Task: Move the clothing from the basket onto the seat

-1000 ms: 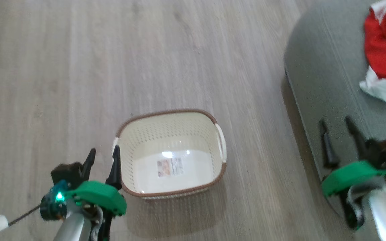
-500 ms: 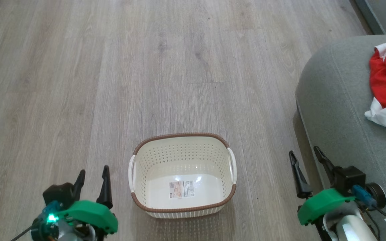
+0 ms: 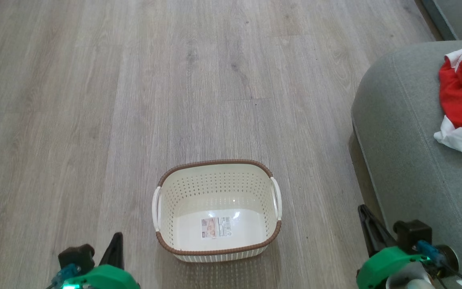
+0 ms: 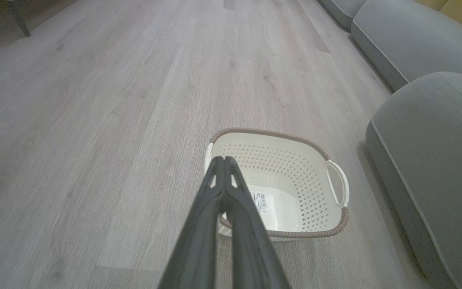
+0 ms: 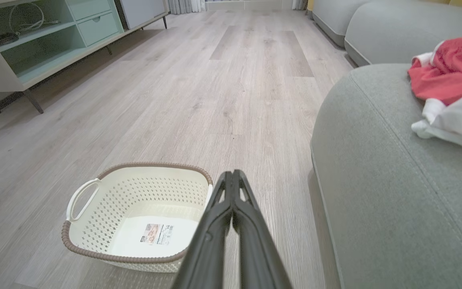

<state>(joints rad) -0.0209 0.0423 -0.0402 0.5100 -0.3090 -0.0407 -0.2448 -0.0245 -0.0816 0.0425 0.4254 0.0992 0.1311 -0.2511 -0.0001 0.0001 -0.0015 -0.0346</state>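
Grey wood-look floor [image 3: 94, 100] stretches ahead of you. The basket [image 3: 215, 162] stands upright on it, low in the middle of your head view, with its brown rim on top and white handles [image 3: 277, 196] on its short sides. Its bare bottom shows the sticker [image 3: 216, 227].

To your right sits the seat [image 3: 407, 160], with a strip of floor between it and the basket. The clothing [image 3: 461, 96] lies crumpled on top of the seat, at the right edge of the head view. It is mostly red, with a white part spilling toward you, and it is well apart from the basket.

Your left tool [image 4: 223, 159] has its two dark fingers pressed together at the tips and grips nothing. In the head view it sits at the lower left, beside the basket and clear of it. Your right tool [image 5: 232, 173] is closed the same way, tips meeting, with nothing between them. It sits at the lower right, over the floor just beside the seat's near edge.

From the right wrist you also see a cabinet [image 5: 34, 44] with pale green shelves along the far left wall. The left wrist view shows another grey cushion [image 4: 407, 36] beyond the seat.
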